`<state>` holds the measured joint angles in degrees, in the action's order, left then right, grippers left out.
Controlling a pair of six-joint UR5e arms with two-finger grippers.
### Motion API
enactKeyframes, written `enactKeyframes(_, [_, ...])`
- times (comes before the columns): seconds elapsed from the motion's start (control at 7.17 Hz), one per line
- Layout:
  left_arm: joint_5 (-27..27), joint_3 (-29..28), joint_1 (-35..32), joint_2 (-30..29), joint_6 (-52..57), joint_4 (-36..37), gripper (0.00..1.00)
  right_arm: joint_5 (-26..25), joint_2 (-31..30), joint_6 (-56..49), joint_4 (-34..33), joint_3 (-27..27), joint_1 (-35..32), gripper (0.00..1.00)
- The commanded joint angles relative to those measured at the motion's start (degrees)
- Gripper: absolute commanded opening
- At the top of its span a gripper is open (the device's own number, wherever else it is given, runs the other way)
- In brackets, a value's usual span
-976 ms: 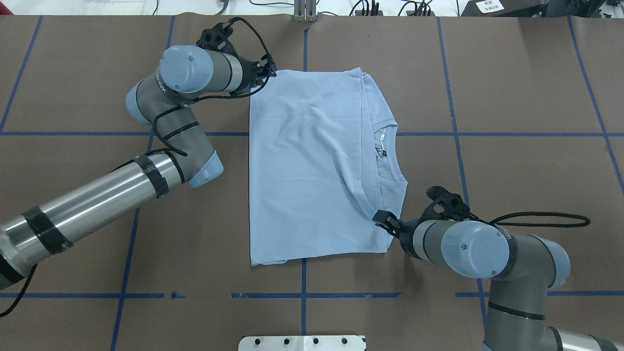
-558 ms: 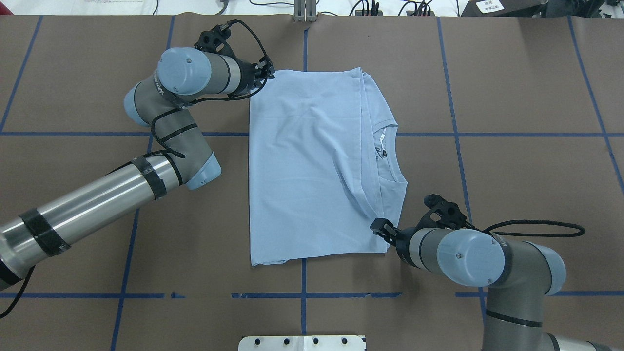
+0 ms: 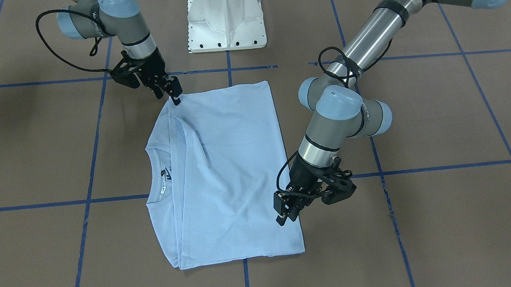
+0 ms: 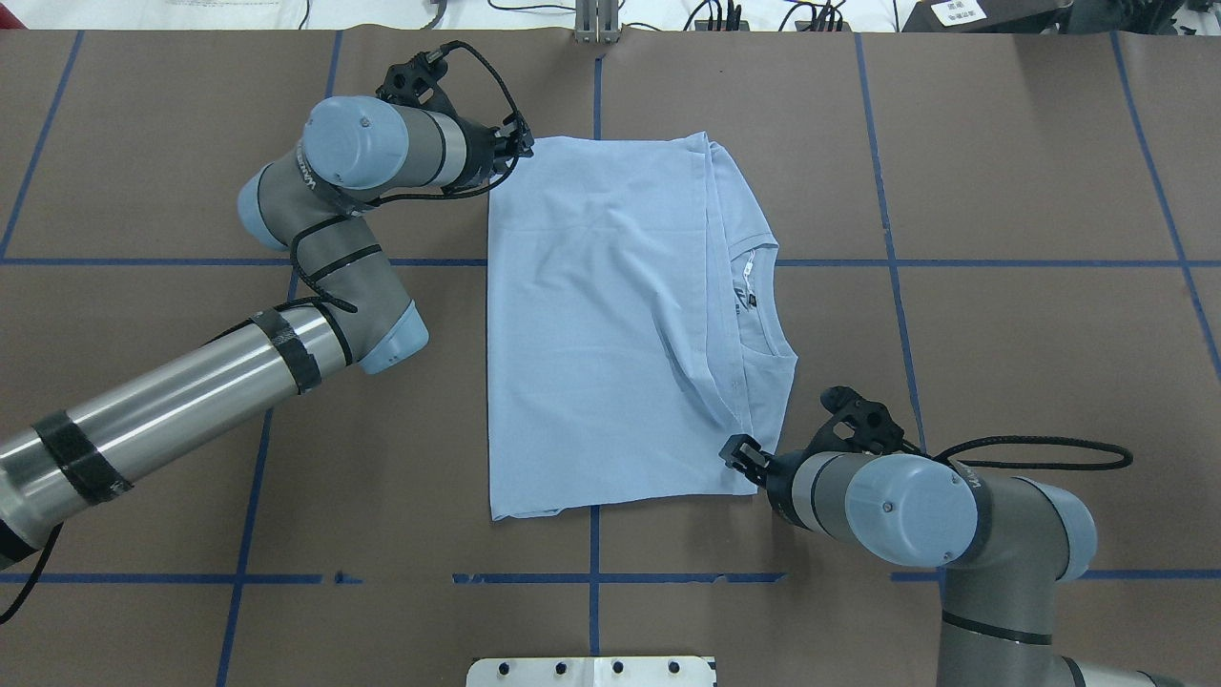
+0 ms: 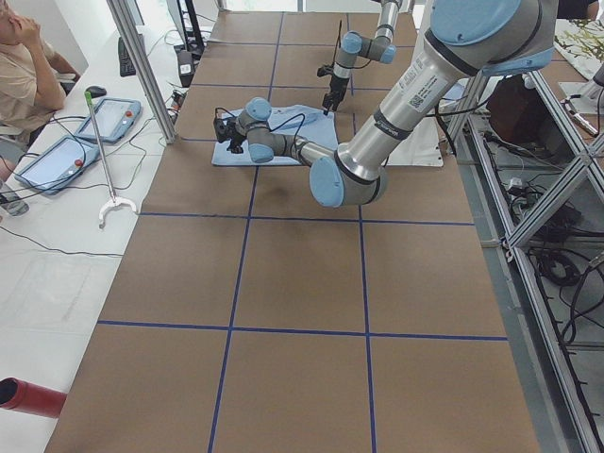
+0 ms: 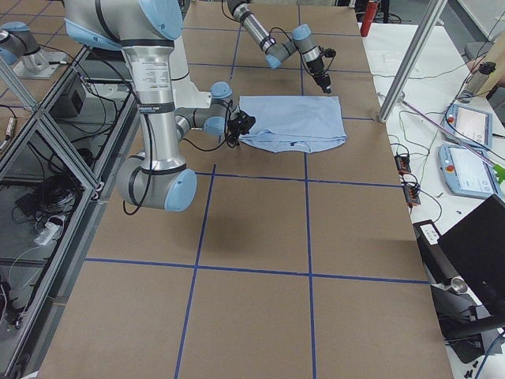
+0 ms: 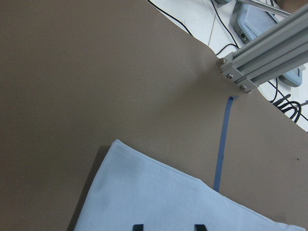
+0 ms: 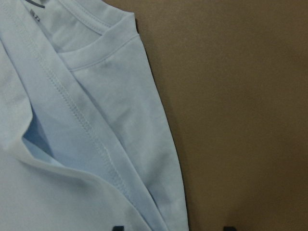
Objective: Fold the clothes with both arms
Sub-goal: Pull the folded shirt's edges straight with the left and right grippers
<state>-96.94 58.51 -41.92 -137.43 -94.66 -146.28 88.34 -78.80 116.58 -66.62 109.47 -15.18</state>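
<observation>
The light blue T-shirt (image 4: 591, 324) lies folded flat on the brown table, its round collar and dark label (image 4: 752, 286) at the overhead view's right. My left gripper (image 4: 523, 145) hovers open at the shirt's far left corner; the left wrist view shows its fingertips (image 7: 137, 227) spread over the fabric (image 7: 168, 202). Close to the near right corner, my right gripper (image 4: 736, 454) is open too, with its fingertips (image 8: 118, 228) spread across the shirt's folded edge (image 8: 159, 159). In the front-facing view the right gripper (image 3: 176, 98) is at the shirt's top left and the left gripper (image 3: 285, 212) at its lower right edge.
The white pedestal base (image 3: 225, 19) stands at the robot's side of the table. An aluminium post (image 4: 596, 24) rises at the far edge. Blue tape lines cross the brown surface. A person (image 5: 24, 66) and control tablets (image 5: 111, 118) are beside the table's far side.
My right gripper has slid along the shirt's right edge toward the near corner. The left gripper has barely moved at the far left corner. The shirt lies as before.
</observation>
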Motion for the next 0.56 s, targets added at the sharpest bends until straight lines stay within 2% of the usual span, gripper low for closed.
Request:
enactKeyframes(0.0, [0.0,0.1,0.1,0.1,0.0,0.1,0.46,0.0,0.1,0.4,-0.1,0.0,0.1,0.44])
enactKeyframes(0.28, [0.0,0.1,0.0,0.2,0.0,0.1,0.46,0.0,0.1,0.4,-0.1,0.3,-0.1,0.00])
enactKeyframes(0.42, [0.0,0.4,0.1,0.6,0.0,-0.1,0.46,0.0,0.1,0.3,-0.1,0.3,-0.4,0.00])
